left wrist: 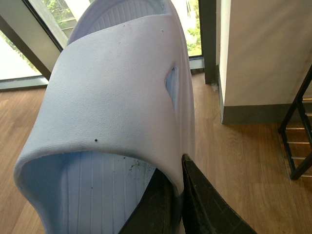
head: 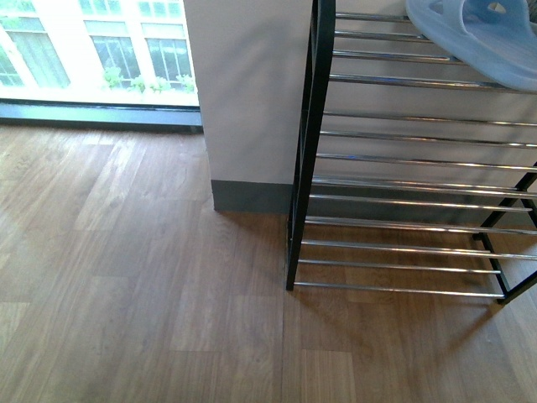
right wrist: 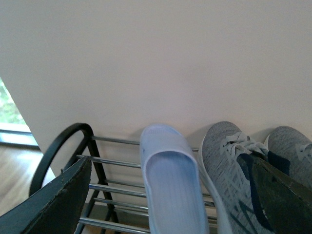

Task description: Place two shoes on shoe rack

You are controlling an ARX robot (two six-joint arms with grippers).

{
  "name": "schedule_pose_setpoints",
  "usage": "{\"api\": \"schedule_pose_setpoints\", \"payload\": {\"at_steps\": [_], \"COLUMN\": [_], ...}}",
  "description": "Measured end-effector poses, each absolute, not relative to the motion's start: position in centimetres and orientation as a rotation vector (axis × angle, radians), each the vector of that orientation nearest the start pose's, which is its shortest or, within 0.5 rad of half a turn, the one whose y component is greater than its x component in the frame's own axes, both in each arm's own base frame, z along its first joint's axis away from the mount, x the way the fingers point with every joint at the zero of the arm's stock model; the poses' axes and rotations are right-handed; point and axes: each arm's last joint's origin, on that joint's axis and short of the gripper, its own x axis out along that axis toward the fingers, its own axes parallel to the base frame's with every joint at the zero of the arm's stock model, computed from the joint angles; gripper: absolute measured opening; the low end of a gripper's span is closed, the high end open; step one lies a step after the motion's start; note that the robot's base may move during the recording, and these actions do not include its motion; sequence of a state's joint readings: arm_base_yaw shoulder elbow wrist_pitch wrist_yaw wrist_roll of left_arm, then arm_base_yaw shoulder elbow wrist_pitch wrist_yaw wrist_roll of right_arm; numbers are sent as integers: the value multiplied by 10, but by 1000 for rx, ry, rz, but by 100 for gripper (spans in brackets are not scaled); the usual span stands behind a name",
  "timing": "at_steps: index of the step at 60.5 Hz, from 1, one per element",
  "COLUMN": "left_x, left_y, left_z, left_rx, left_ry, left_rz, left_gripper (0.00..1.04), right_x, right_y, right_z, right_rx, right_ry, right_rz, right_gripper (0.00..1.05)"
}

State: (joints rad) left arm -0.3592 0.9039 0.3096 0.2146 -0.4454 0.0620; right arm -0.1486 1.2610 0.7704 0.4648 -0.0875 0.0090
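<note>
The left hand (left wrist: 176, 195) pinches a slide's (left wrist: 117, 102) strap edge. The right hand (right wrist: 165, 204), spread wide and empty, hovers over a second slide (right wrist: 170, 180) on the rack (right wrist: 105, 163), sneakers (right wrist: 234, 165) beside.

Frame edge cuts off rack's slide (head: 482, 34) heel.

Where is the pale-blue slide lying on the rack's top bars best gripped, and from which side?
Take the strap of the slide: one of the jaws slipped under it, the other on top. Come from the heel end, away from the wall, since the strap's arch opens that way. The grey sneaker sits close alongside, so pinching across the width looks cramped.
</note>
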Motion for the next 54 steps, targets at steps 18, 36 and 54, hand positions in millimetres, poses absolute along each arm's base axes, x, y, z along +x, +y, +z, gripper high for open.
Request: {"api": "schedule_pose_setpoints", "payload": {"at_steps": [18, 36, 54], "left_x": [173, 173, 173], "left_y": [-52, -52, -52], "left_z": [189, 189, 189], "left_rx": [210, 210, 210], "left_ry": [352, 352, 352], "left_rz": [75, 75, 74], "left_gripper": [2, 2, 2], "right_x": [211, 184, 169], "right_y": [-43, -48, -33], "right_z": [264, 215, 201], "right_rx": [87, 109, 29], "right_ry": [-87, -105, 9], "right_rz": [-154, -323, -4], "right_gripper": [95, 95, 62]}}
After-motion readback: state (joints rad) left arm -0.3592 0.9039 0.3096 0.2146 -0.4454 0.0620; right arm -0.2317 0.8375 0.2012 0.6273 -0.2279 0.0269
